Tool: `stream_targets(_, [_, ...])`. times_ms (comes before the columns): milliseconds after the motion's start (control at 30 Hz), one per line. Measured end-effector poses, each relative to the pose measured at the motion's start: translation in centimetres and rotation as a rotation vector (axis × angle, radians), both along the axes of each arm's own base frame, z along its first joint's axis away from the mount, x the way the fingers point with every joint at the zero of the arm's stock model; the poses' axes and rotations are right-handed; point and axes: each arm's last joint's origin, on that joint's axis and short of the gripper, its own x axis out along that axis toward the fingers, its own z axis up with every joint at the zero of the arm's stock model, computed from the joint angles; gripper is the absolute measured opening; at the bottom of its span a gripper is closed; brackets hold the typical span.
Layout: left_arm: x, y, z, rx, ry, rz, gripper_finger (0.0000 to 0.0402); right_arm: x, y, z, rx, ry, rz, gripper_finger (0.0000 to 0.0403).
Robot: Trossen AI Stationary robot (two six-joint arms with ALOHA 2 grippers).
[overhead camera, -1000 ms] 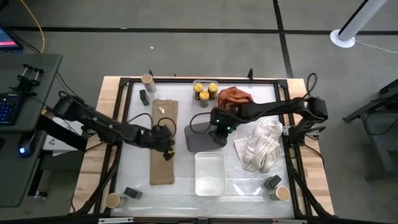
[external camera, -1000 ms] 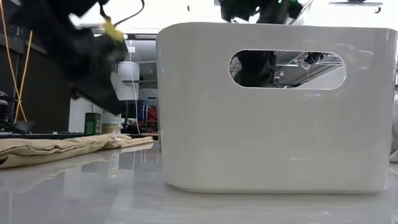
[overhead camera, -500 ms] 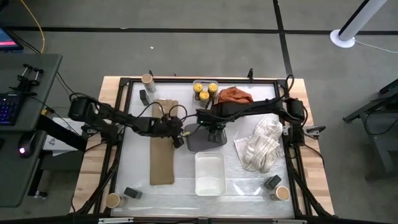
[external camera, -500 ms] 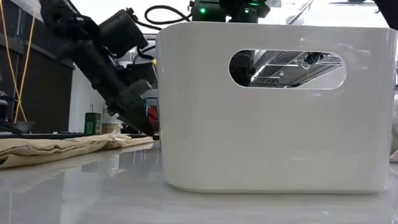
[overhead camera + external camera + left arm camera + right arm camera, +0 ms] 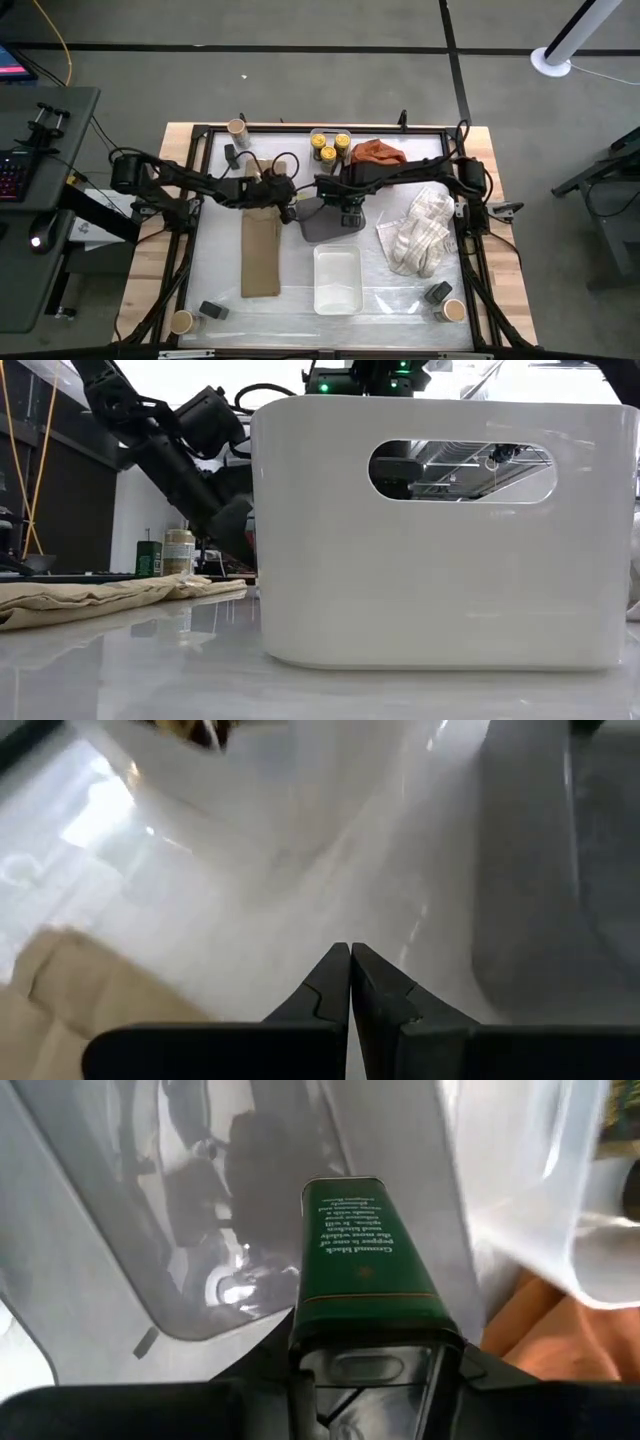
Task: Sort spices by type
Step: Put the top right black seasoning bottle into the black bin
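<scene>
**Left arm pulls up beside the grey tray as the right holds a green tin over it**

Since half a second ago the left gripper (image 5: 287, 212) has shifted a little toward the far side of the desk (image 5: 225, 262), ending just beside the grey tray (image 5: 312, 226), while the right arm has barely moved. At the left edge, a tan-topped tub (image 5: 181, 321) and a dark tin (image 5: 213, 310) sit in the near corner, with another tub (image 5: 237, 128) and tin (image 5: 232, 155) in the far corner. A tan cloth (image 5: 261, 240) lies lengthwise next to them. The left gripper's fingers (image 5: 330, 988) are pressed together with nothing between them (the wrist view shows only bare desk and the tray wall ahead). At centre, three yellow-lidded jars (image 5: 327, 146) stand in a clear tray at the far edge. The right gripper (image 5: 350, 214) hangs over the grey tray, its fingers clamped on a green tin (image 5: 362, 1263) that points down into it. A white tray (image 5: 337, 281) sits nearer the front. Further right lie an orange cloth (image 5: 378, 153) and a white cloth (image 5: 418, 232), then a third tin (image 5: 437, 293) and tub (image 5: 453, 310) in the near right corner.
</scene>
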Motion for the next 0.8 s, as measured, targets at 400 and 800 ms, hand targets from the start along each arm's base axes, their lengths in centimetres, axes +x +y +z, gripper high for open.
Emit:
stream_targets(400, [-3.4,-5.6,1.8,-0.253,-0.061,0.044,0.0000,-0.7,1.5,-0.3,0.120,0.072,0.011,0.0107])
stream_targets(800, [-0.6,-10.9,-1.7,-0.418,-0.307,-0.058,0.0000,-0.2,1.7,-0.3,0.118,0.025,0.020,0.0107])
